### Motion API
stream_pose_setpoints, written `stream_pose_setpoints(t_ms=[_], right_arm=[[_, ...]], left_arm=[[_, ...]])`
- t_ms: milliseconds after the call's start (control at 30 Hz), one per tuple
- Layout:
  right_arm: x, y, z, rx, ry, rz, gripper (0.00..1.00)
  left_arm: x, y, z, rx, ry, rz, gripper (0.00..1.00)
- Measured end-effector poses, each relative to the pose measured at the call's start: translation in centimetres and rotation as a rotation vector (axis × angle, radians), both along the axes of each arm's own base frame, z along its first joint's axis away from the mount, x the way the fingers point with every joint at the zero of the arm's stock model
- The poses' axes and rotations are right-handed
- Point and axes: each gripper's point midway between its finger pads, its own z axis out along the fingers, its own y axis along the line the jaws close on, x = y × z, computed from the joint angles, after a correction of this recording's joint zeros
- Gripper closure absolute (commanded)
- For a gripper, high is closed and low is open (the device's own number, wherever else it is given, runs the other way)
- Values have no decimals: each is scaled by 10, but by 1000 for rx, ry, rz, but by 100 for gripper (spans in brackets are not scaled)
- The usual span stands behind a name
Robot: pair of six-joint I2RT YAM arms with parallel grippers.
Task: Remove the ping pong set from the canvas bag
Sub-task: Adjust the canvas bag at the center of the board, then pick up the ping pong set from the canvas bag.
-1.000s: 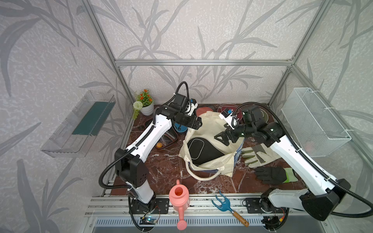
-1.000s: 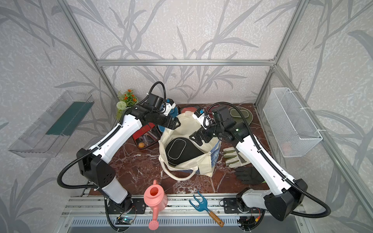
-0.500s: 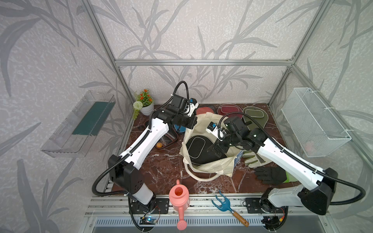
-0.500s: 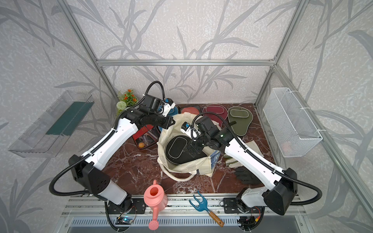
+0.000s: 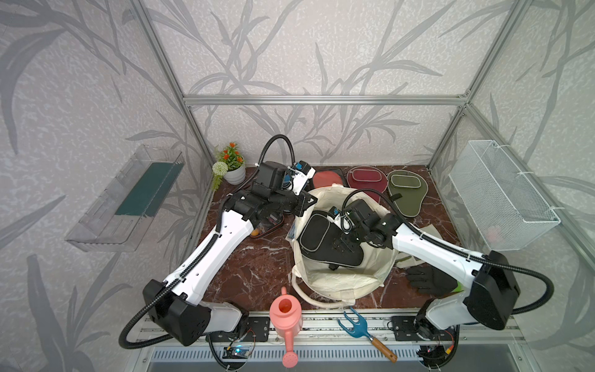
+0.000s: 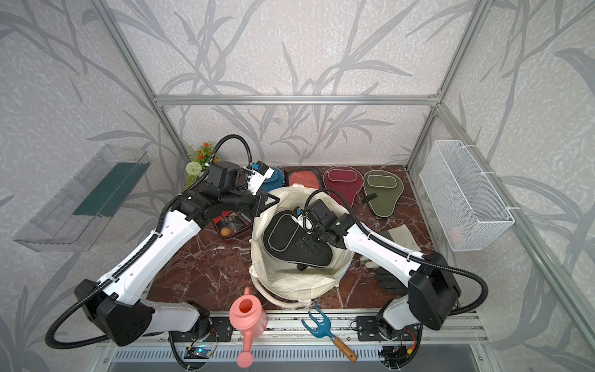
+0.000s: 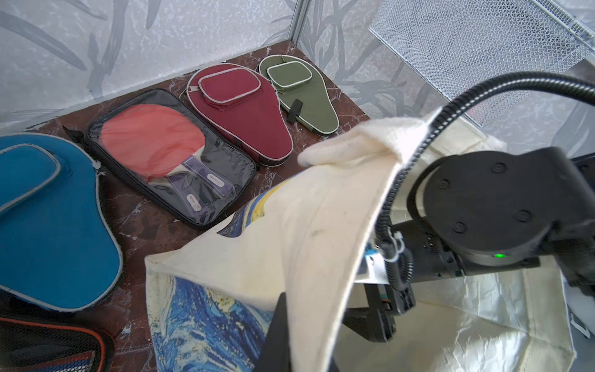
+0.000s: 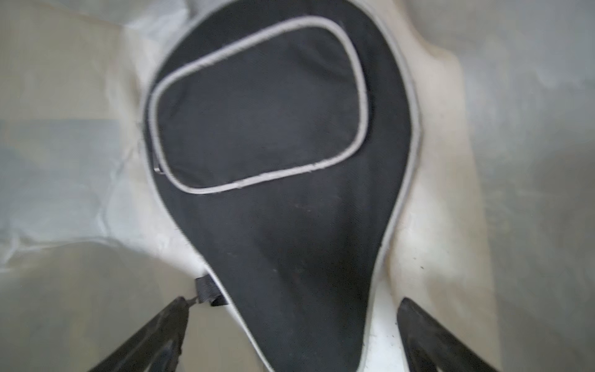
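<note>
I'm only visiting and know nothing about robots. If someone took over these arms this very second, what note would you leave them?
The left gripper is shut on the rim of the canvas bag, holding it open.
The right gripper is open inside the bag, with a finger on either side of the narrow end of the black cover. It is not gripping yet.
Done, out on the table: blue cover, red-faced paddle in its clear case, maroon cover, olive cover, black-and-red case.
Left to do: grip the black cover and lift it out.
</note>
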Motion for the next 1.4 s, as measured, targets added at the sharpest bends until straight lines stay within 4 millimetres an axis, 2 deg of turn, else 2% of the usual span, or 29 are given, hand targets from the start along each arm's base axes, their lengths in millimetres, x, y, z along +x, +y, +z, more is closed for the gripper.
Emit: stream_pose_setpoints(t_ms=[233, 400, 533, 600, 700, 800, 900, 1000, 1200, 1400], right_arm=[[23, -12, -34, -22, 106, -93, 1], [30, -5, -60, 20, 229, -106, 1], [31, 3, -83, 60, 323, -98, 0], [33, 4, -88, 81, 356, -96, 7], [33, 8, -93, 111, 396, -86, 32], [30, 10, -91, 133, 409, -66, 64], [28, 12, -82, 152, 402, -30, 85], [27, 10, -70, 146, 377, -30, 100], [16, -8, -62, 77, 368, -37, 100], [10, -23, -21, 54, 262, -11, 100]], left_arm=[[-2, -5, -2, -13, 17, -28, 100], [-2, -12, -10, -24, 46, -66, 100], [1, -17, -26, -9, 92, -91, 100], [5, -19, -34, -5, 107, -98, 100], [7, -21, -41, -1, 121, -109, 100], [6, -22, -42, 0, 123, -117, 100], [8, -21, -44, 6, 124, -112, 100], [8, -22, -45, 3, 124, -112, 100], [16, -15, -40, 45, 143, -36, 100], [24, -9, -25, 58, 158, 41, 100]])
